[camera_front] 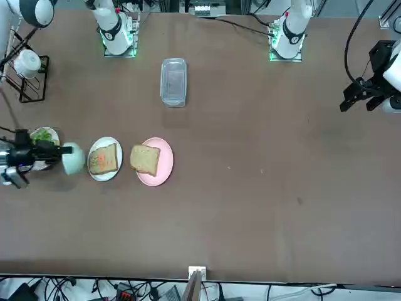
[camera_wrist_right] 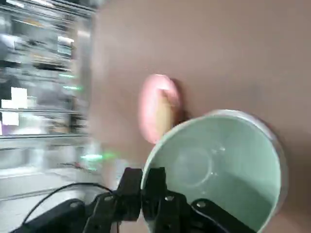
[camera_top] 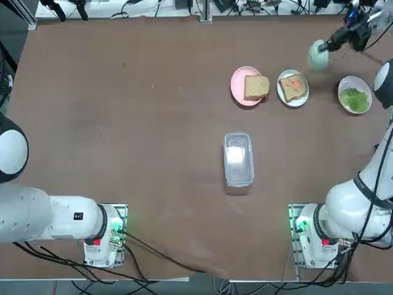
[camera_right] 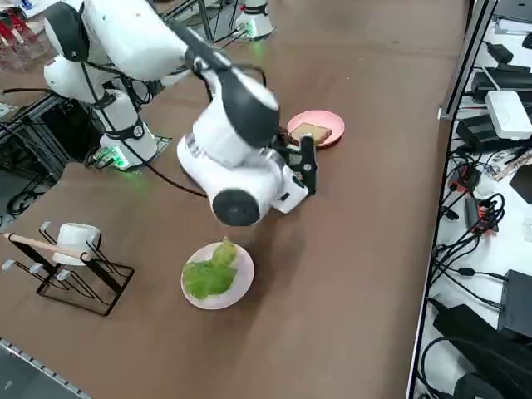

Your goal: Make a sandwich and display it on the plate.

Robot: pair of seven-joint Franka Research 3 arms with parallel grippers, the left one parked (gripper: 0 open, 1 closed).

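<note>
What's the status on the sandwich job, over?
Right gripper shut on green bowl, held beyond the plates. Sandwich unassembled: bread slice on pink plate, topped slice on white plate, lettuce separate.

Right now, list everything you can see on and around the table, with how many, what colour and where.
Pink plate: one, pink, far side of the table, holding a tan bread slice.
White plate: one, white, just right of the pink plate, holding a bread slice with reddish filling.
Lettuce plate: one, white, further right, holding green lettuce.
Clear container: one, transparent, table centre.
Green bowl: one, pale green, held by its rim above the far right of the table.
Wire rack: one, black, at the table's right edge, with a white cup.
Right gripper: one, black, shut on the green bowl's rim.
</note>
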